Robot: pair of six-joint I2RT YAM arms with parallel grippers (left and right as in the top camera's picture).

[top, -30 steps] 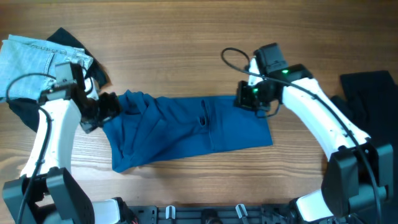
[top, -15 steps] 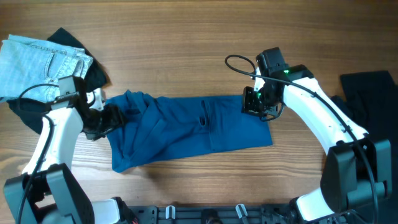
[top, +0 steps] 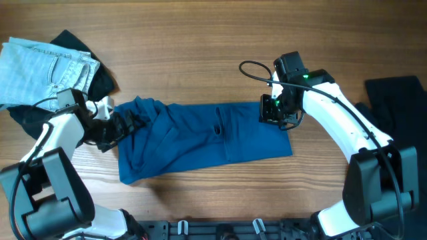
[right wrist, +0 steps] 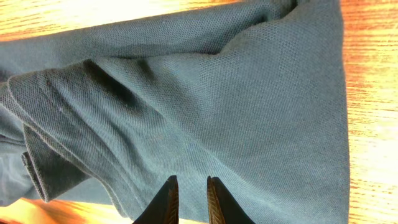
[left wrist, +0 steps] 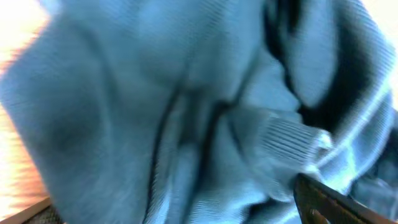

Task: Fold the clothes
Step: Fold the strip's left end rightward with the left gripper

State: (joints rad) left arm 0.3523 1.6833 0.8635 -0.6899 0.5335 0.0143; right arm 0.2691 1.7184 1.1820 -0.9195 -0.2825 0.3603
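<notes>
Reaching with the left claw (top: 123, 125) into the rumpled end of the deep-blue short-sleeved shirt (top: 200, 143), released and spread wide, one dark finger (left wrist: 339, 202) at the lower right of the blurred wrist view and another dark corner at the lower left. Filling the space between them: bunched folds and a ribbed sleeve hem (left wrist: 287, 140), with nothing clamped. Holding the right claw (top: 272, 110) over the far corner at the shirt's opposite end, nearly clenched to a thin slit, fingertips (right wrist: 169, 202) hovering several centimetres above flat knit cloth, and no fabric pinched between. Stretching from one claw to the other across the wooden table (top: 173, 40), smooth and flat beside the right claw, heaped and creased toward the left claw, with a dark fold (top: 221, 131) roughly midway between the two. Lying just behind and outward of the left claw, close to that arm's wrist: pale-blue denim jeans (top: 40, 67) spread over a black garment (top: 101, 81), near the shirt's rumpled end. Sitting well outward of the right claw, past its white arm, at the table's edge: a second black garment (top: 397, 100). Looping away from the right claw's wrist over bare wood on the far side: a black cable (top: 248, 63). Running along the near edge, closer to the robot than either claw: a dark rail (top: 220, 232). Crowding the left claw most: the shirt's own folds in front and the jeans pile at its back.
</notes>
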